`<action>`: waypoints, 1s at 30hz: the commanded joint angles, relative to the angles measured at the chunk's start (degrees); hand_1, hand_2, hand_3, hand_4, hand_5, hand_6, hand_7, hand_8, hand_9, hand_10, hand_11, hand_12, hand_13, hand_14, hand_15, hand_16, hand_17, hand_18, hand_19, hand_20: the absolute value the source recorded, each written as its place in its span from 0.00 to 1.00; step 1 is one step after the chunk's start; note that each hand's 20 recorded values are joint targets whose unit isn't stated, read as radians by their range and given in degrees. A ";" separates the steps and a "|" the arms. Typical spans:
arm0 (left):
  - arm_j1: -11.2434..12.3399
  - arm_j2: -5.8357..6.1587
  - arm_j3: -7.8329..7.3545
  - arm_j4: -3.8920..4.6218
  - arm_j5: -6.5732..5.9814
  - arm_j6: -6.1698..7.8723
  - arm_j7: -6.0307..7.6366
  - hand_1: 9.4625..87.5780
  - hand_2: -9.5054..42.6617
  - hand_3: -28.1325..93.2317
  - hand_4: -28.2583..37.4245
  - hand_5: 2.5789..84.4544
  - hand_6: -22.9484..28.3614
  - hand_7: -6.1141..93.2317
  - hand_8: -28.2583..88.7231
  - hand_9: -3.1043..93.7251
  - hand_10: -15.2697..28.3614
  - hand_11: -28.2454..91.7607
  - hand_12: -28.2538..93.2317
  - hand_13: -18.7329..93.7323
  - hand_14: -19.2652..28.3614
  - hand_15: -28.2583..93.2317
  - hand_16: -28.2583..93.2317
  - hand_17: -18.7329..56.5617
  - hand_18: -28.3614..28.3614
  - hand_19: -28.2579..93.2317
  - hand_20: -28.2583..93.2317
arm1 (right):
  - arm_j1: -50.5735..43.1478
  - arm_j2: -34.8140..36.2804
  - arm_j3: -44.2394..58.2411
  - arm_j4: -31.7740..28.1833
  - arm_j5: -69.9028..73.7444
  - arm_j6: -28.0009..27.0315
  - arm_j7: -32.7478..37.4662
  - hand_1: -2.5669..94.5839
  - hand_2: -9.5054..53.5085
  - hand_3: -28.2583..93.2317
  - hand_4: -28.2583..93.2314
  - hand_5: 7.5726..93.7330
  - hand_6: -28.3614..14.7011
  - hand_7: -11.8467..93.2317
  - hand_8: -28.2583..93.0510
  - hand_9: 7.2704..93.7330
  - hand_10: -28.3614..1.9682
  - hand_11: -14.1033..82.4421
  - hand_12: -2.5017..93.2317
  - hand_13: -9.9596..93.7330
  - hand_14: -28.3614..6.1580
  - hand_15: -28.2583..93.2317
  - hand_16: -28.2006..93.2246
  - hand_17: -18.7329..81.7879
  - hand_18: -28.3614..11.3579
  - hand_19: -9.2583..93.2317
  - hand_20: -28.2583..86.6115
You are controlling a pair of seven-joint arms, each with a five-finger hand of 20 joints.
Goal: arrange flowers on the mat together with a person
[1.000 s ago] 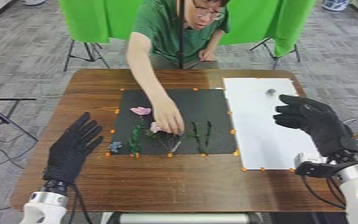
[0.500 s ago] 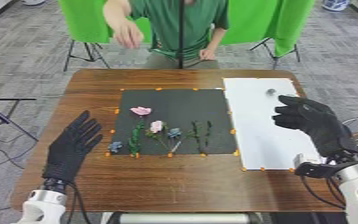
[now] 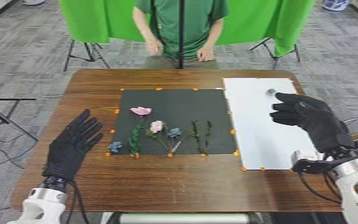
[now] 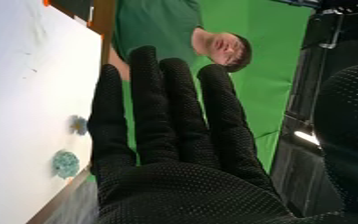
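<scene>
White sheet [image 3: 260, 122] lies partly hidden behind the right hand [image 3: 307, 113].

Passing room between left hand [image 3: 67, 149] and black mat [image 3: 177, 106] (blue flower [image 3: 115, 147] at its edge)

Your head cam looks forward and down over the wooden table [image 3: 140, 185], your wrist cam peers super close past the right hand [image 3: 310, 117], and both catch the white sheet [image 3: 266, 135] and green curtain [image 3: 91, 20].
</scene>
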 commanded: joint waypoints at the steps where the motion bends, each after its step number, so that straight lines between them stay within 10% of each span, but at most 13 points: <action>1: 0.12 0.87 0.52 0.51 0.32 -0.05 -0.40 0.21 0.08 0.80 0.02 0.35 0.52 0.20 0.17 0.29 0.61 0.37 0.36 0.35 0.66 0.39 0.27 0.12 0.86 0.55 0.30 | 5.75 7.37 -5.46 2.72 -14.49 11.94 -1.69 0.24 0.12 0.90 0.02 0.47 0.56 0.32 0.13 0.54 0.47 0.32 0.22 0.58 0.47 0.47 0.39 0.35 0.19 0.61 0.50; 13: 0.44 0.93 0.57 0.58 0.34 -0.72 -1.01 0.21 0.08 0.79 0.02 0.35 0.52 0.20 0.17 0.29 0.62 0.37 0.36 0.35 0.66 0.39 0.27 0.12 0.86 0.55 0.30 | 29.11 23.25 -20.90 21.75 -57.29 13.70 2.57 0.32 0.05 0.94 0.00 0.42 0.64 0.41 0.09 0.44 0.57 0.34 0.22 0.48 0.58 0.50 0.39 0.30 0.22 0.55 0.47; 21: 2.38 0.86 0.38 0.00 0.08 -0.13 -0.94 0.21 0.09 0.79 0.02 0.35 0.52 0.20 0.17 0.29 0.61 0.37 0.36 0.35 0.66 0.39 0.27 0.12 0.86 0.55 0.30 | 38.16 25.56 -30.66 30.03 -64.11 7.66 10.47 0.29 0.05 0.93 0.00 0.25 0.58 0.35 0.13 0.20 0.56 0.23 0.25 0.28 0.54 0.28 0.52 0.22 0.27 0.49 0.44; 30: 2.22 0.48 0.35 -0.05 0.40 -0.61 -0.98 0.21 0.08 0.79 0.02 0.35 0.52 0.20 0.17 0.29 0.61 0.37 0.36 0.35 0.66 0.40 0.27 0.12 0.86 0.55 0.30 | 49.28 23.32 -40.63 39.10 -65.19 5.94 17.62 0.29 0.02 0.93 0.00 0.23 0.58 0.36 0.12 0.24 0.55 0.26 0.24 0.34 0.51 0.31 0.51 0.24 0.25 0.55 0.45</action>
